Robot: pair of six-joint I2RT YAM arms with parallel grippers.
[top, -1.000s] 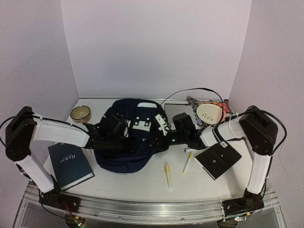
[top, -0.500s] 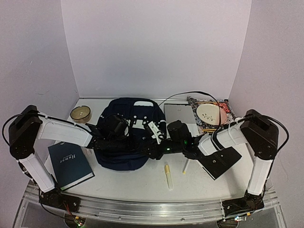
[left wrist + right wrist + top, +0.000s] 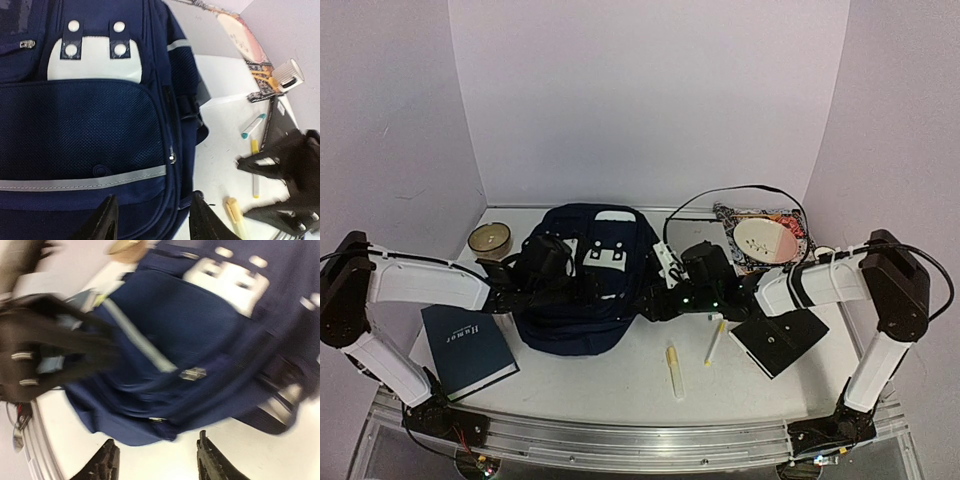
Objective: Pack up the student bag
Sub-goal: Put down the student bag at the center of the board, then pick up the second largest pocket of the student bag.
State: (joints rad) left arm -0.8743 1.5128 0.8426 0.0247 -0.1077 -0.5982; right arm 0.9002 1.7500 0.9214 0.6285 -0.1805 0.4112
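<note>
Bag (image 3: 582, 290) lay flat on tabletop (image 3: 620, 385), between both tools. Left tool (image 3: 153, 201) had jaws apart, empty, bag's edge just under fingertips. Right tool (image 3: 156, 440) had jaws apart, empty (view blurred), bag just ahead. Risk: lopsided tug on loose fabric could drag bag onto pens (image 3: 673, 370) beside right tool, or pinch could slip off.

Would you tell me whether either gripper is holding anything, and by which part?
Nothing is held. The left gripper and the right gripper both stand open at the edge of the student bag, with no fabric pinched between their fingers.
</note>
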